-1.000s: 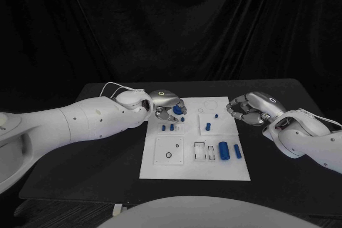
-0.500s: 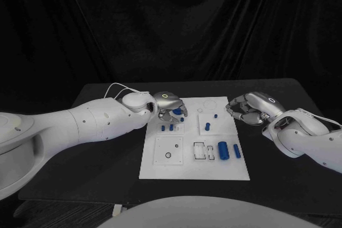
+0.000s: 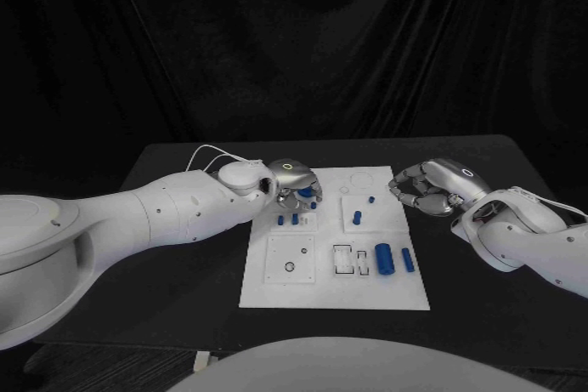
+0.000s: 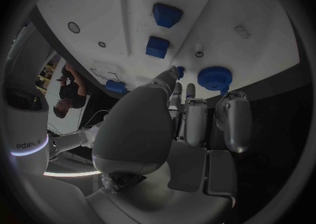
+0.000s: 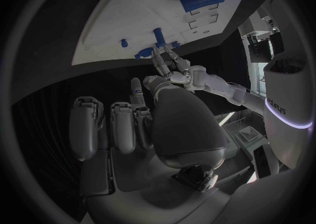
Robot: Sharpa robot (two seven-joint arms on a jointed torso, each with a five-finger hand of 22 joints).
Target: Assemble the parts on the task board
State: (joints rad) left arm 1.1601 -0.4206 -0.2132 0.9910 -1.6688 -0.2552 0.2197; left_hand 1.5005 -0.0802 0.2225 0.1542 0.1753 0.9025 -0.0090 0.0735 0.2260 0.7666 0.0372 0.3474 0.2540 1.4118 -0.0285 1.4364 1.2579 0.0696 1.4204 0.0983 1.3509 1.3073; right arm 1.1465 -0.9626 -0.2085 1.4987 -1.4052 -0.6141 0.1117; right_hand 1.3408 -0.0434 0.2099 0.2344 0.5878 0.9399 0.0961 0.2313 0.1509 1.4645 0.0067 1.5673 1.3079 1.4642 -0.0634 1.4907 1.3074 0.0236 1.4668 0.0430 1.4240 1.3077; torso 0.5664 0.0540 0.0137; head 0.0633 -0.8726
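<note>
The white task board (image 3: 337,286) lies mid-table. My left hand (image 3: 291,184) hovers low over its far left corner, fingertips (image 4: 191,90) against a blue gear (image 4: 212,78) that sits flat on the board; the thumb reaches past it to a small blue piece (image 4: 179,71). Two blue blocks (image 4: 158,47) stand just beyond on the board (image 4: 131,18). My right hand (image 3: 426,186) sits off the board's right edge with its fingers (image 5: 112,129) curled in and nothing in them. From its wrist view the left hand (image 5: 173,66) appears at the board's far edge.
A thick blue cylinder (image 3: 386,259) and a slimmer one (image 3: 408,259) lie at the board's right side. Small blue pegs (image 3: 357,216) stand in the middle. The black table (image 3: 183,264) runs wide on both sides of the board.
My left hand has lowered a little, so less of the blue gear shows among its fingers. The right hand has stayed put.
</note>
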